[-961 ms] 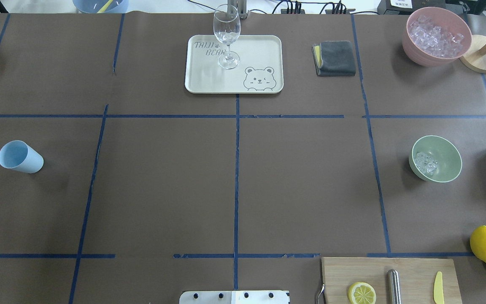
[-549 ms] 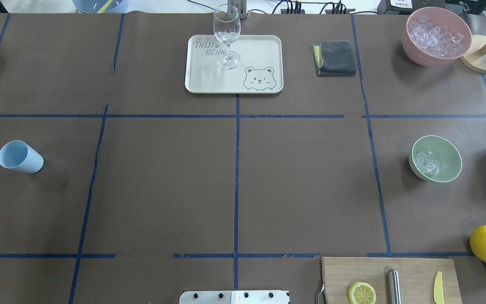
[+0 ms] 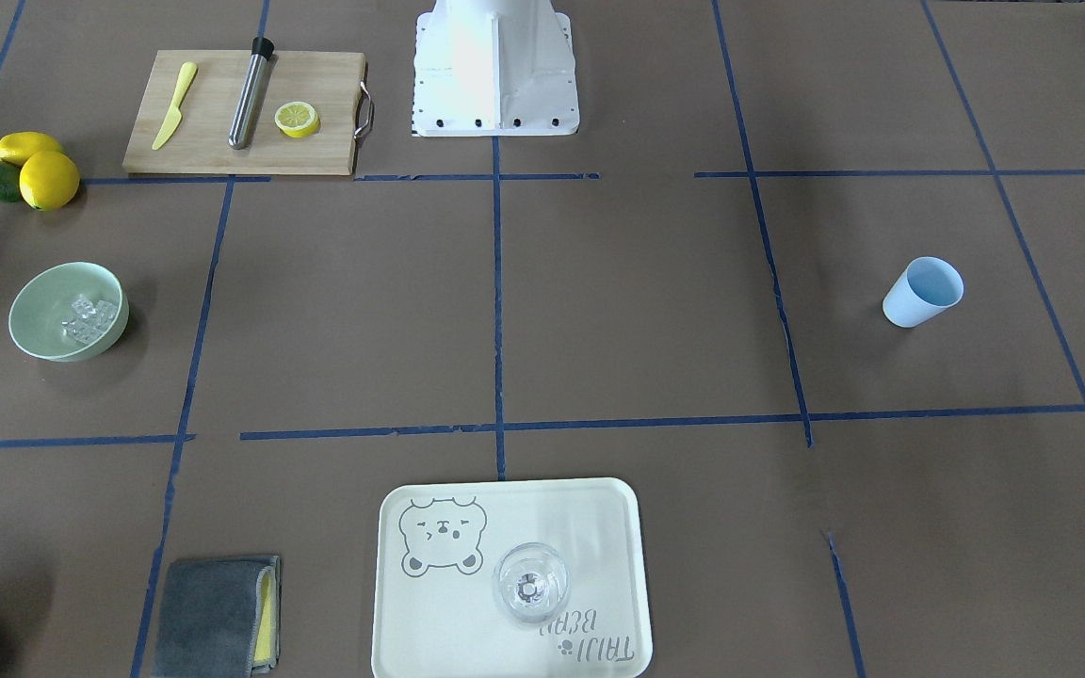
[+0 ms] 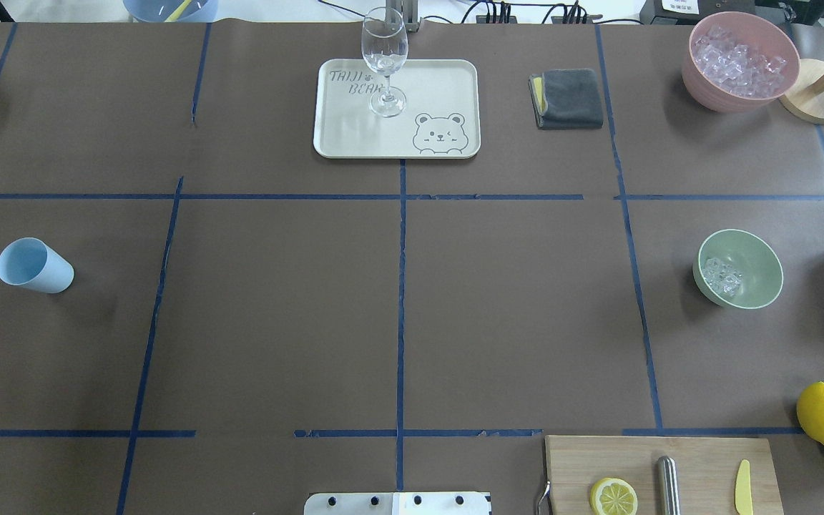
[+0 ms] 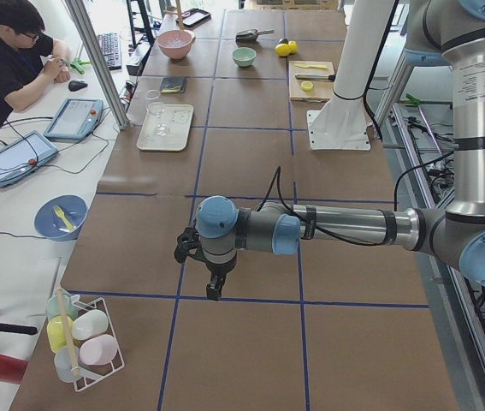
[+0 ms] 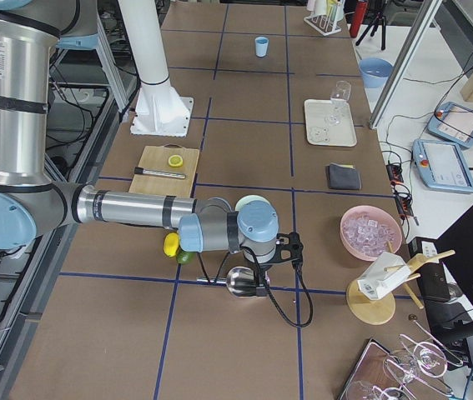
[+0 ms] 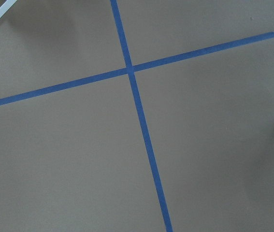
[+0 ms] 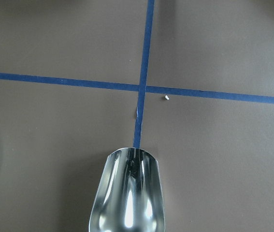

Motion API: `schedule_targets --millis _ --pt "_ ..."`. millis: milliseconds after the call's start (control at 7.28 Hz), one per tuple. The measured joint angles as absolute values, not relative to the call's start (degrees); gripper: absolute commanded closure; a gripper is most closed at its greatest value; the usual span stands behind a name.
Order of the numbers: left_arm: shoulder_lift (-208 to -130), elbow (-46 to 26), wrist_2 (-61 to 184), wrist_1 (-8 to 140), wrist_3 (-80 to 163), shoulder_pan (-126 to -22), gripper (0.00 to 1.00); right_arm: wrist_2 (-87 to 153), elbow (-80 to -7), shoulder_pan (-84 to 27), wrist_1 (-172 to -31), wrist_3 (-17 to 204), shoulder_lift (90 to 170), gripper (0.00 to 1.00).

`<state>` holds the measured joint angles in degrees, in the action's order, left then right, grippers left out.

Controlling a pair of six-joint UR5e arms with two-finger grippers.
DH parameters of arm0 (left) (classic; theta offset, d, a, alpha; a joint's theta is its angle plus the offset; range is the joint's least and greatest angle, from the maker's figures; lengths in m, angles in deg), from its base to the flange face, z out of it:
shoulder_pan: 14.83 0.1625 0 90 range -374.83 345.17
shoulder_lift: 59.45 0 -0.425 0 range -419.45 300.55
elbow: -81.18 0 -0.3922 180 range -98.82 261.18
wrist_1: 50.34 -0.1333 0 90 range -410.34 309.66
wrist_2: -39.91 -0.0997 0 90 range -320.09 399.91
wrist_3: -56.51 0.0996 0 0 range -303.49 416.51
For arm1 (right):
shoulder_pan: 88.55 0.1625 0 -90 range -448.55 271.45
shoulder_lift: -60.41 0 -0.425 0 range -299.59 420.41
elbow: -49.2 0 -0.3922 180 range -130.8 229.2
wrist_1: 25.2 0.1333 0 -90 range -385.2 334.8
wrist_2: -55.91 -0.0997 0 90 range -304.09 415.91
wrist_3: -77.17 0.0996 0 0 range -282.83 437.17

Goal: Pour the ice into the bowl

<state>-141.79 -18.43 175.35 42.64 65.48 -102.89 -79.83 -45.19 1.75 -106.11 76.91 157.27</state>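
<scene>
The mint-green bowl [image 4: 759,261] stands at the table's right side, at the left in the front view [image 3: 39,315]. A small heap of clear ice [image 4: 722,276] lies inside it on its left wall. An empty metal scoop [image 8: 129,198] fills the bottom of the right wrist view, lying on the table, with no fingers showing. My right gripper [image 6: 261,275] hovers beside the bowl next to that scoop; I cannot tell whether it is shut. My left gripper [image 5: 212,289] hangs over the table's left end, far from the bowl; its state cannot be told either.
A pink container of ice [image 4: 711,94] sits back right beside a wooden stand [image 4: 816,104]. A wine glass [image 4: 385,54] stands on the cream tray [image 4: 440,86], next to a grey cloth [image 4: 569,96]. A blue cup [image 4: 33,266] is at left. Cutting board [image 4: 698,465] and lemons [image 4: 823,413] are front right.
</scene>
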Motion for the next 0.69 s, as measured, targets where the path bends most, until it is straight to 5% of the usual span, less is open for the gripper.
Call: schedule_targets --millis 687 --pt "-141.7 -18.4 175.3 42.5 65.5 -102.9 0.0 -79.6 -45.0 0.4 -106.1 76.9 157.3 0.0"
